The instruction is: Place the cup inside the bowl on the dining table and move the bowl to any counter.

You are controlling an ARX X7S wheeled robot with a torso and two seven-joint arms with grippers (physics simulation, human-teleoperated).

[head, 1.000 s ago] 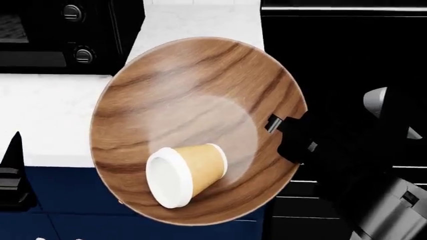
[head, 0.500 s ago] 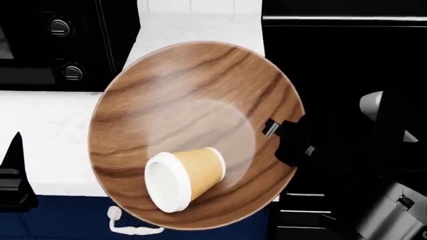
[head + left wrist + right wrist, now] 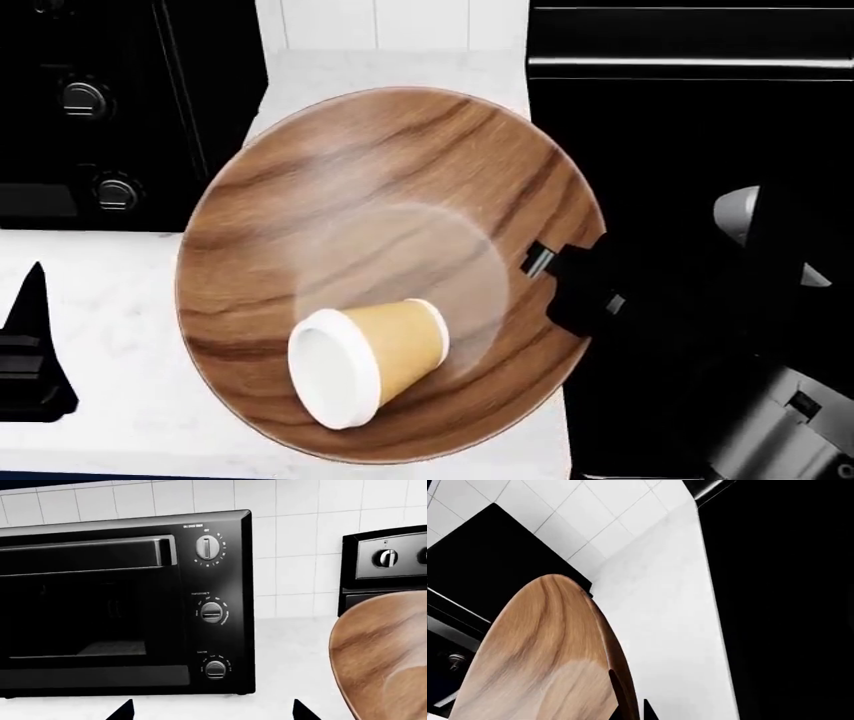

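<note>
At the far left of the head view, the left gripper (image 3: pixel 30 350) shows only as a dark finger over the white marble-look counter (image 3: pixel 94 330). In the left wrist view its two dark fingertips (image 3: pixel 123 711) stand wide apart with nothing between them. Behind them sits a black countertop oven with a glass door and three round knobs (image 3: pixel 127 605), backed by a wall of white square tiles (image 3: pixel 293 555).

In the middle of the head view, the wide shallow bowl of dark brown streaky wood (image 3: pixel 387 200) is held up over the counter, tilted toward the camera so its glossy inside faces the lens. The small tan-brown paper cup with a white lid (image 3: pixel 367 362) lies on its side inside the bowl, at the lower part, lid toward the lower left.

To the right, the right gripper (image 3: pixel 550 270) is clamped on the bowl's right rim, one black finger reaching onto the inner face. The right wrist view shows the rim edge-on between two dark fingertips (image 3: pixel 617 692). Right of the counter strip stands a black range with knobs on its back panel (image 3: pixel 387 575).
</note>
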